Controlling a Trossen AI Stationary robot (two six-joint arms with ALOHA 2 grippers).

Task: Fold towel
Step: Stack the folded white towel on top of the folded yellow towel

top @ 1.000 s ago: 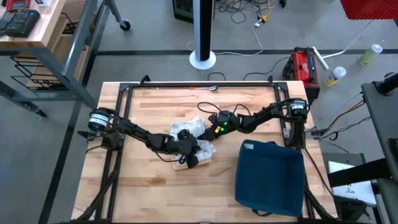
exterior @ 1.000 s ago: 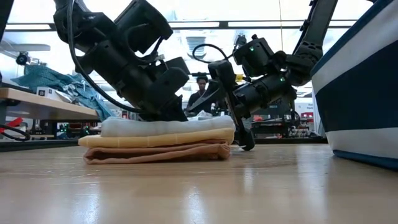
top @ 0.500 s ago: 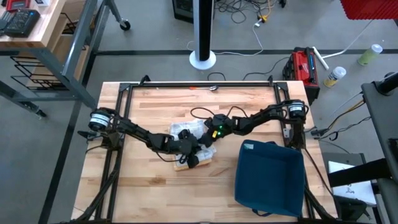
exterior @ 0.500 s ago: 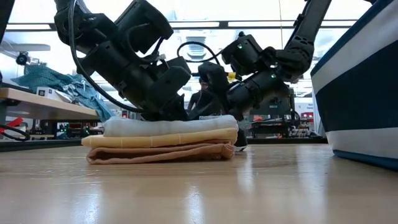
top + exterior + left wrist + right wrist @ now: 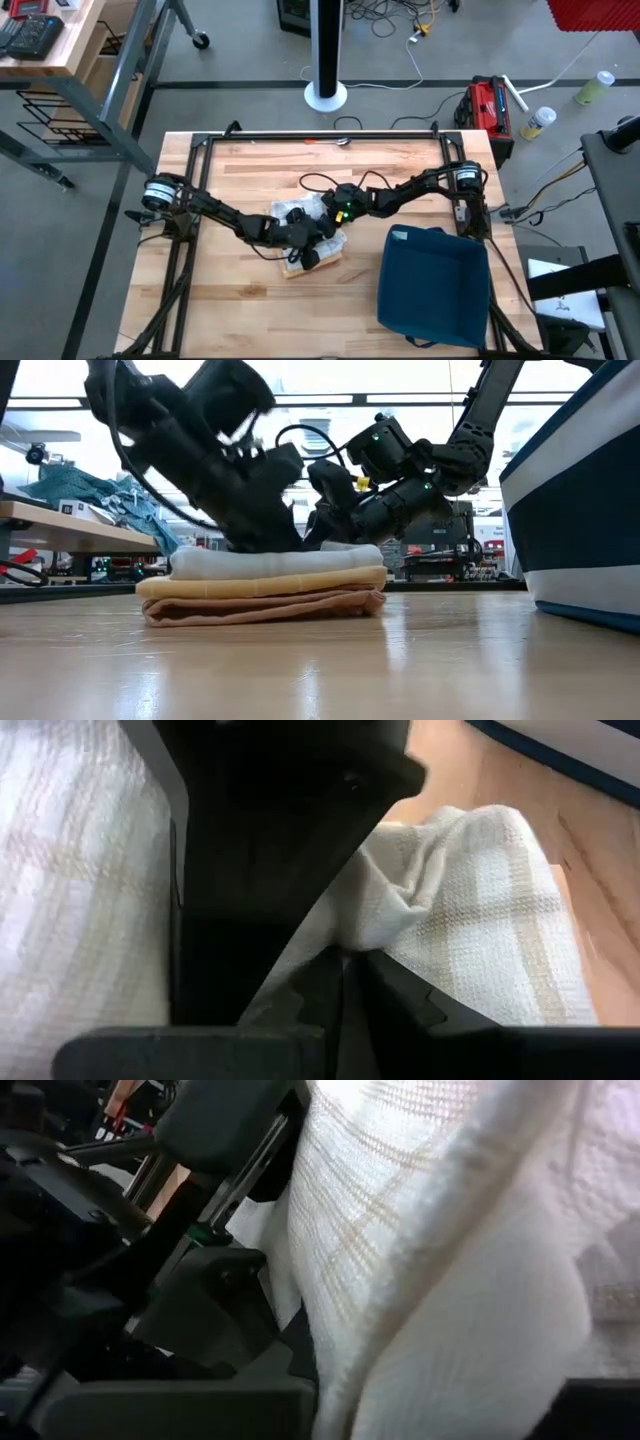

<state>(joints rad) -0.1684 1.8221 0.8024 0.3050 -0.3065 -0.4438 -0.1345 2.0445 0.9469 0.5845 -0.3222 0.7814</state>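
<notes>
White waffle-weave towel point(image 5: 275, 560) tops folded stack mid-tabletop point(image 5: 260, 310); left gripper point(image 5: 345, 970) clamped on its fold. Right gripper point(image 5: 328, 215) at far edge, pinching towel per wrist view.

Lying near the middle of the table point(image 5: 250, 320): the towel point(image 5: 265, 561), resting on top of two other folded cloths point(image 5: 255, 598) in one stack. Pressing onto the towel from nine o'clock: the left gripper point(image 5: 303, 238). Meeting it from three o'clock, at the stack's far edge: the right gripper point(image 5: 328, 215). Sitting at four o'clock of the stack, well apart: the bin point(image 5: 435, 285).
</notes>
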